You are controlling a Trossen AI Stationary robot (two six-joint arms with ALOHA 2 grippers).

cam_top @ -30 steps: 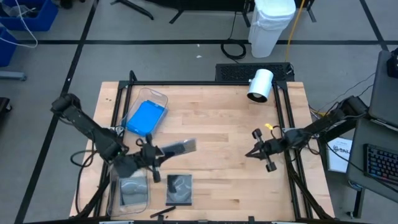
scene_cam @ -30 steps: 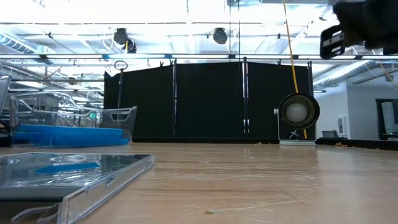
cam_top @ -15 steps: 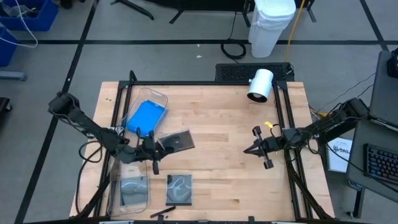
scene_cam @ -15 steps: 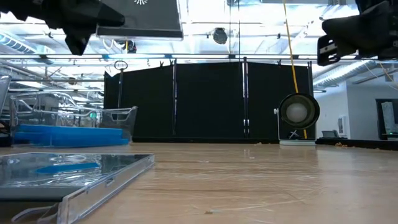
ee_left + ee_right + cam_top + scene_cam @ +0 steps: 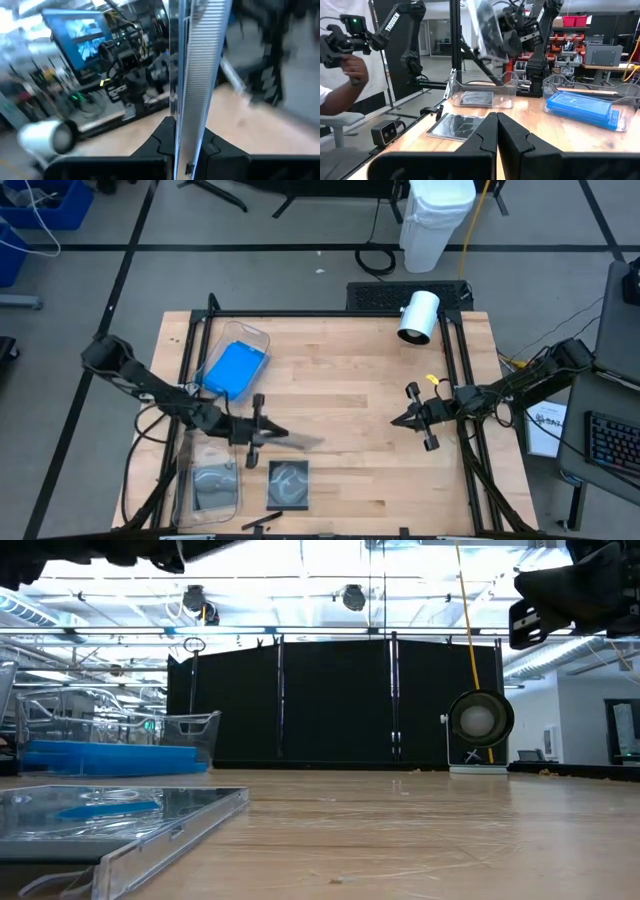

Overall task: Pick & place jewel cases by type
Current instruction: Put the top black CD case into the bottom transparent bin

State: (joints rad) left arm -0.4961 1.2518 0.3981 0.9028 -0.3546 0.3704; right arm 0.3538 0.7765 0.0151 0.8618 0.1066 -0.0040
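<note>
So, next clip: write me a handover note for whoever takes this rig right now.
Left claw: shut on a grey clear jewel case, held edge-on in the air beside the near clear plastic bin.
Right claw: shut, empty, waiting at the table's right.
Done: blue jewel cases stacked in the far clear bin; grey case in the near bin.
Left: bin the held case, then the clear disc case on the wooden table.

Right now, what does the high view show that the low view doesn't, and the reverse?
Only the high view shows the left gripper clamping a grey jewel case, and the near bin with grey cases.

Only the low view shows the room's ceiling lights.

Both show the blue jewel cases in their bin, the lone clear case and the waiting right gripper.
</note>
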